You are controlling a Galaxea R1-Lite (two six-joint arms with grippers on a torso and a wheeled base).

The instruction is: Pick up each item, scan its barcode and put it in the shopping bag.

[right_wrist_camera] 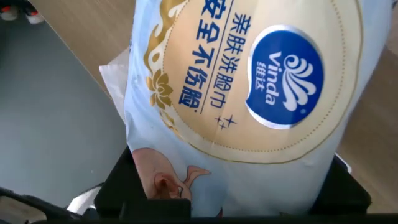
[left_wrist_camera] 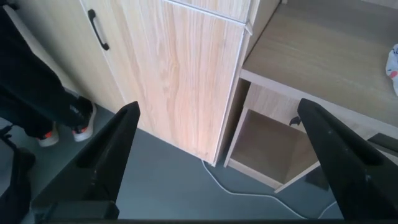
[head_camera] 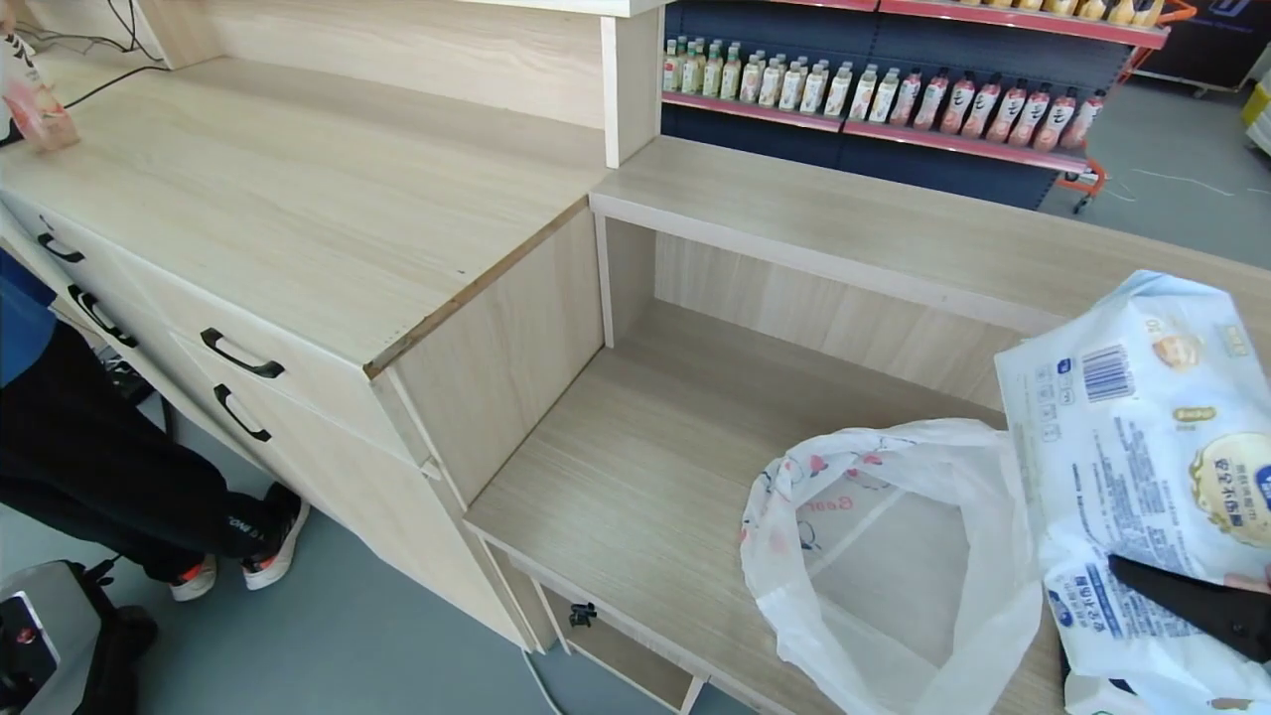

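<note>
On the low wooden bench (head_camera: 635,467) the bag (head_camera: 894,556) gapes, and at its rim the right claw (head_camera: 1192,601) clamps a pack (head_camera: 1142,447), seemingly soft, light and slippery, best gripped across its middle; the left claw (left_wrist_camera: 217,155) hangs wide, empty.

head view's edges cut off tissue pack (head_camera: 1132,467) and shopping bag (head_camera: 983,556).

Matt wood-grain counter (head_camera: 298,199), thin translucent plastic bag (head_camera: 978,536), glossy plastic pack (head_camera: 1142,447)
</note>
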